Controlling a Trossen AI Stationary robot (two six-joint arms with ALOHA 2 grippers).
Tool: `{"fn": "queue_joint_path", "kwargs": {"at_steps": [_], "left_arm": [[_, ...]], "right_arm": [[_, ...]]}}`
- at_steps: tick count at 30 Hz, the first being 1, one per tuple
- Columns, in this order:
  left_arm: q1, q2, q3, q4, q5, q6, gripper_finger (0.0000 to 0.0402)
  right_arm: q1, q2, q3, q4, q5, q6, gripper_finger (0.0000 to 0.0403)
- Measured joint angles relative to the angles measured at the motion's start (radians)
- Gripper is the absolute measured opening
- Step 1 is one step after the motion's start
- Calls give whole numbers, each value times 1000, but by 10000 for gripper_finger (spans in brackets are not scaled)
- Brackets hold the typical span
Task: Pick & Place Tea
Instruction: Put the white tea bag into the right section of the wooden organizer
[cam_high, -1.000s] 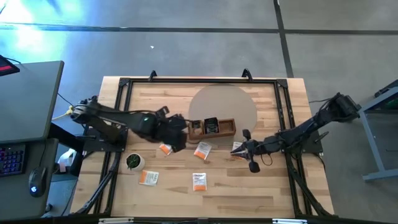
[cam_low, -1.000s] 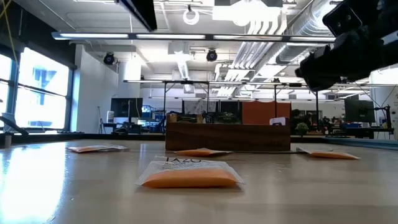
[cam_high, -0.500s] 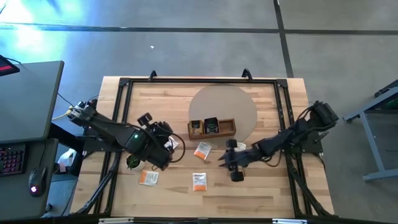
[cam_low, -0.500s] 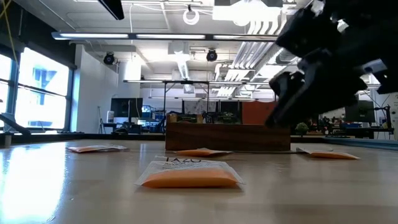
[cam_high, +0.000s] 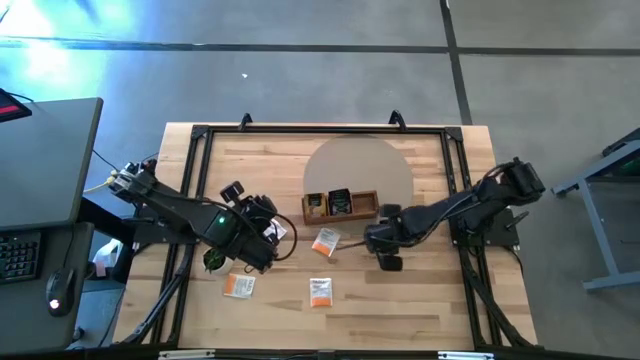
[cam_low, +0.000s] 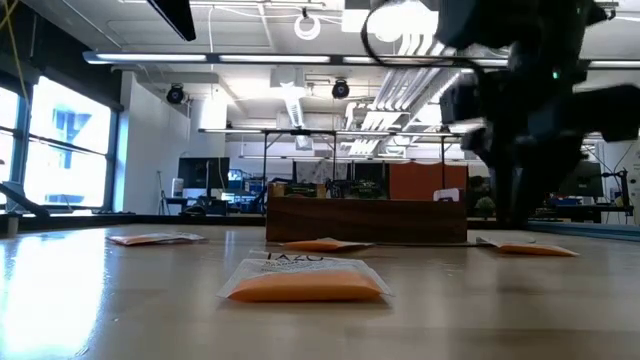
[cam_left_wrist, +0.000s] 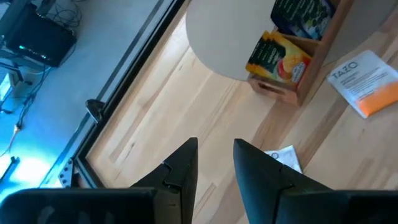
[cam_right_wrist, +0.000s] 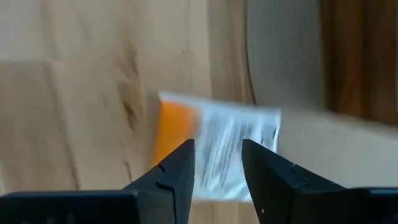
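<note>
Worktop centre: I centre my open right hand over the white-and-orange flat tea packet, descending squarely; left hand idles open.

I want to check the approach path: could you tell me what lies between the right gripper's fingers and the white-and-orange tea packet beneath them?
Nothing: the right wrist view shows the tea packet directly past the right gripper.

2 dark arms, blk fingers, green LED

Tea packet blurred; its print unreadable.
</note>
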Motion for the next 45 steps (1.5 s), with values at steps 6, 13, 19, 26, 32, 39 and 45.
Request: {"fn": "queue_joint_path", "kwargs": {"at_steps": [6, 13, 19, 26, 32, 39, 45], "left_arm": [[0, 0, -44, -1, 6, -33, 101], [0, 0, -52, 2, 25, -46, 101], [0, 0, -52, 0, 26, -52, 101], [0, 0, -52, 0, 50, -52, 101], [0, 0, -52, 0, 50, -52, 101], [0, 1, -52, 1, 49, -53, 101], [0, 1, -52, 6, 27, -56, 101]], "right_arm": [[-80, 1, -99, 5, 65, 106, 129], [-160, -8, -171, 114, -2, 106, 129], [-175, -9, -214, 237, -6, 49, 110], [-169, -16, -214, 231, -27, 22, 15], [-108, -82, -186, 182, -15, 43, 19], [1, -179, -144, 265, 72, 47, 8], [48, -161, -147, 479, 534, -121, 3]]}}
